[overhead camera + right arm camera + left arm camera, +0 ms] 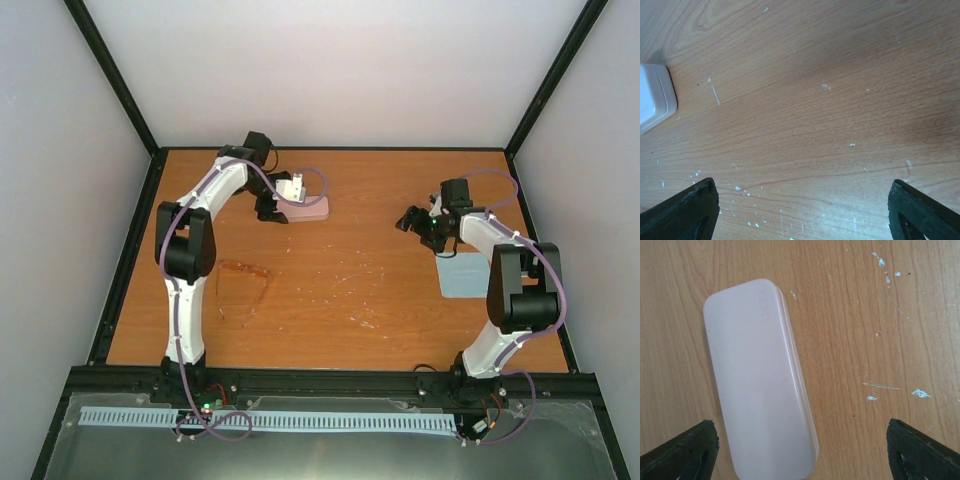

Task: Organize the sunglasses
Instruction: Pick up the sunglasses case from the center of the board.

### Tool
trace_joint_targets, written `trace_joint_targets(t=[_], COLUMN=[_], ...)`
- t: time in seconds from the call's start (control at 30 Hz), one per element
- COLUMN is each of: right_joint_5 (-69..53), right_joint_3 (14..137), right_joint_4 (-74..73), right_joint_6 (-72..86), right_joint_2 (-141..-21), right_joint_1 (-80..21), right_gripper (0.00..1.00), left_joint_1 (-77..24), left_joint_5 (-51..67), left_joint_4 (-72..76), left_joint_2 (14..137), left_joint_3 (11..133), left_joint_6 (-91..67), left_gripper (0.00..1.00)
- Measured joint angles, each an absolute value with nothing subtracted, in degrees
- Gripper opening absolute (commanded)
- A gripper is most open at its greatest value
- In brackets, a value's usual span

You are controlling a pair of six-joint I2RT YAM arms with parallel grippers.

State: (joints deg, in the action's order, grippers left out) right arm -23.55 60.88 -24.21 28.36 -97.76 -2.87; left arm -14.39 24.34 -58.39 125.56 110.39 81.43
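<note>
**One pair of sunglasses on the worktop, both end effectors released**

There is one pair of sunglasses [244,269], with a thin amber frame that is almost the colour of the worktop [350,290]. It lies flat on the wood, on the near side of the left end effector [801,427] and well apart from it, just beside the upright link of the left arm. From the right end effector [801,186] it is even farther, across the middle of the worktop. Only the top view shows it, and there it is too thin to tell how the temples are folded.

There is one pale pink case [757,380]. It lies closed directly in front of the left end effector. In the left wrist view it lies between the two fingers [685,455], closer to the finger at the picture's left, and it touches neither.

The left end effector is released, with its fingers wide apart, and it grasps nothing.

The right end effector is also released. Its two fingers [920,210] stand wide over bare wood, and only one corner of the case shows at the far left of its view.

There is one light blue cloth [462,278]. It lies flat on the near side of the right end effector, partly under the right arm.
</note>
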Motion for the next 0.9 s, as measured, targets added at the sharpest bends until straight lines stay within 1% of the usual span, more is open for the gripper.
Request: trace_joint_targets(t=[0.3,0.57,0.9], right_joint_5=[-24.1,-24.2,-24.2], right_joint_3=[59.8,59.7,59.5], right_joint_4=[-23.7,-23.7,-23.8], right_joint_6=[28.5,28.5,28.5], right_joint_2=[-97.8,-97.6,-96.8], right_joint_1=[-2.9,-2.9,-2.9], right_gripper=[0.91,0.92,0.92], left_joint_1=[-14.7,-14.7,-14.7], left_joint_5=[22.9,21.4,21.1], left_joint_4=[-55.7,-55.0,-52.1], left_joint_2=[128.4,132.3,133.8], left_joint_3=[111.4,112.2,116.7], left_joint_6=[76.7,74.2,71.5], left_gripper=[0.93,0.99,0.99])
